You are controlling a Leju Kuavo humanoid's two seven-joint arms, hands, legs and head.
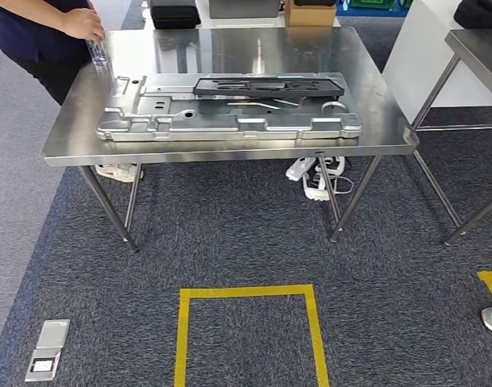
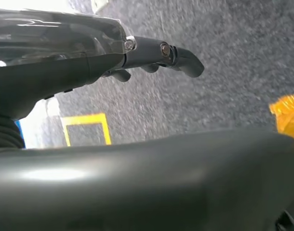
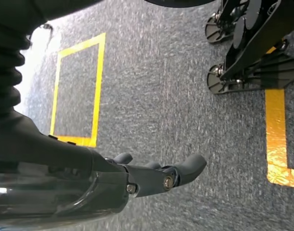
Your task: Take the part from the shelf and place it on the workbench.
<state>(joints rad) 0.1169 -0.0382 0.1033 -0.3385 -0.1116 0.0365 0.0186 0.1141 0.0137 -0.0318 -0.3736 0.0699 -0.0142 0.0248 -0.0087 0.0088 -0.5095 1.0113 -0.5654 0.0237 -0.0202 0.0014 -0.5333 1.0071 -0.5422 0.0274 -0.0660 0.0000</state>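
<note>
My left hand (image 2: 153,55) hangs at my side over the grey carpet, fingers stretched out nearly straight with nothing in them. My right hand (image 3: 156,175) is the same: fingers extended and apart, holding nothing, pointing down at the carpet near a yellow taped square (image 3: 78,91).

Ahead of both hands, on the floor in my head view, sits another yellow taped square (image 1: 249,330), and beyond it the steel workbench (image 1: 67,141).

On the bench top lies a large silver stamped metal part (image 1: 170,113) with a dark flat piece (image 1: 268,85) resting on top of it. I judge this to be the part the task names, though I cannot be sure. It is well apart from both hands, far in front of them and above.

A person stands at the far left corner of the bench, a hand (image 1: 84,24) on a clear bottle (image 1: 100,55).

If that part is the one, placement looks done; I see no shelf from here.
</note>
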